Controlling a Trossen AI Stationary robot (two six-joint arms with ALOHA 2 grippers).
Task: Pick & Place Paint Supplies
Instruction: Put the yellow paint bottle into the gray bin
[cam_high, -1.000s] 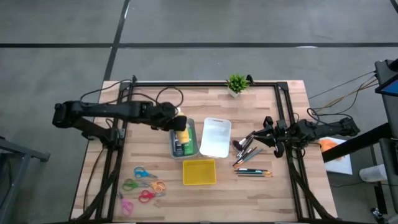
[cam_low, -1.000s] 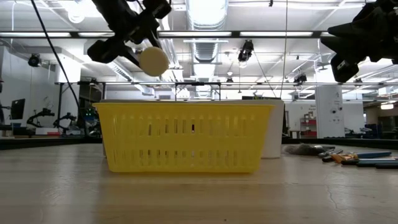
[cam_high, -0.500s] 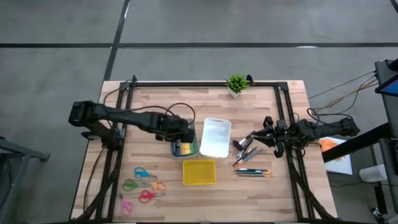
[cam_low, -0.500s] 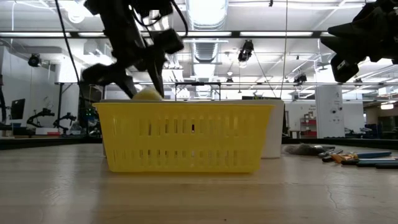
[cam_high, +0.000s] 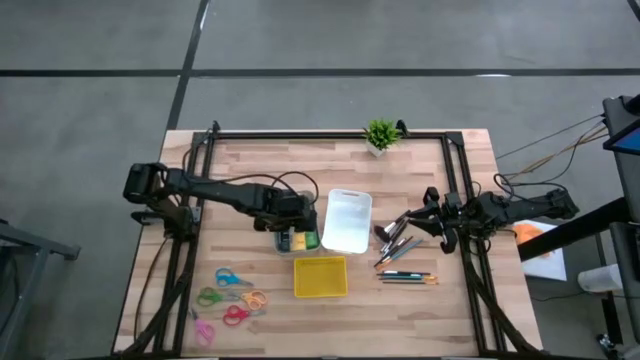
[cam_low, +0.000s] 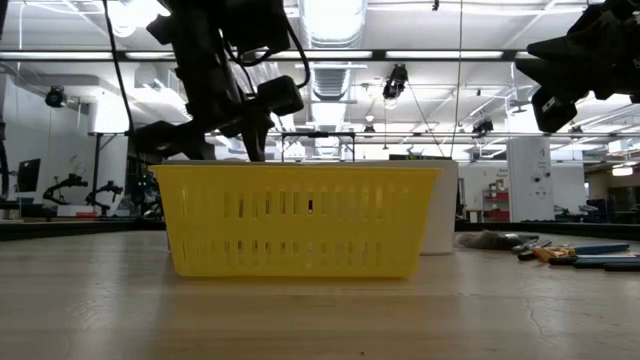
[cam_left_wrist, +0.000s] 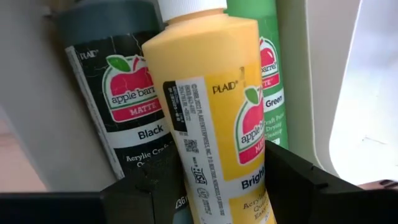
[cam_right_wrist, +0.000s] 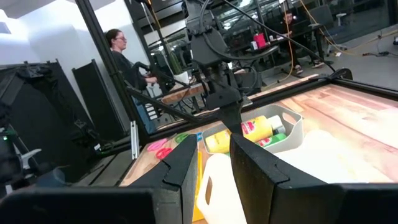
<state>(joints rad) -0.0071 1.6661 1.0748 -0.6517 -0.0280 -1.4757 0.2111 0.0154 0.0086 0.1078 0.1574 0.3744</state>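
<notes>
The left gripper (cam_high: 291, 222) is being held down inside the grey bin (cam_high: 313, 232), its fingers clamped on the yellow paint bottle (cam_left_wrist: 214, 112), which is being pressed between the black bottle (cam_left_wrist: 121, 93) and green bottle (cam_left_wrist: 264, 74). Brushes (cam_high: 398, 240) are lying beside the waiting right gripper (cam_high: 428, 222), whose fingers are being kept slightly parted on nothing.

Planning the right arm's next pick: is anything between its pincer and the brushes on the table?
Nothing visible. The right pincer hangs just beside the brushes, bare table around them; the white bin sits farther along, past the brushes.
</notes>
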